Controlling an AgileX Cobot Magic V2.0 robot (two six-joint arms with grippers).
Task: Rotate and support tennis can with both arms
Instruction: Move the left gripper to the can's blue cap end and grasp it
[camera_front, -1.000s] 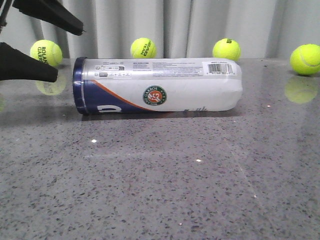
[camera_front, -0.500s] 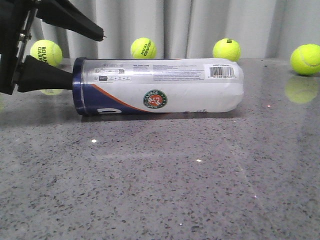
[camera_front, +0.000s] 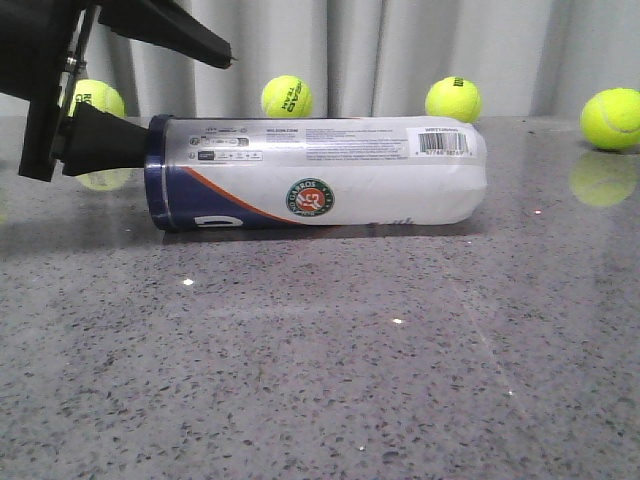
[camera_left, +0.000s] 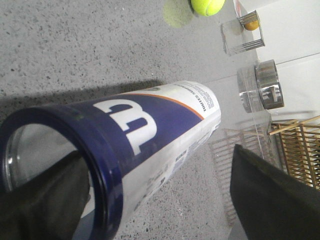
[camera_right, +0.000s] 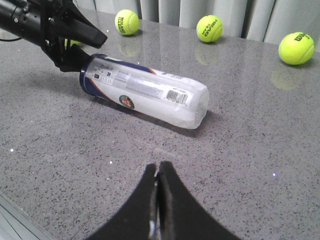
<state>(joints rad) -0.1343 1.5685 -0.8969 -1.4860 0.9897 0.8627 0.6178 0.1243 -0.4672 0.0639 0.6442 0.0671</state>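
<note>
Front view: left gripper (camera_front: 150, 95) straddles the lying tennis can's (camera_front: 320, 172) open rim, jaws spread wide.

Left gripper (camera_front: 150, 95) lower fingertip hidden inside tennis can (camera_front: 320, 172) mouth; can label print too small.

tennis can (camera_front: 320, 172) lying across table (camera_front: 320, 370) | near side open | four tennis balls (camera_front: 287, 96) behind | left gripper (camera_front: 150, 100) at open end

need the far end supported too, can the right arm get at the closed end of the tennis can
Probably yes: bare table lies between the right gripper and the tennis can, whose closed end faces it unobstructed; its jaws are shut.
</note>
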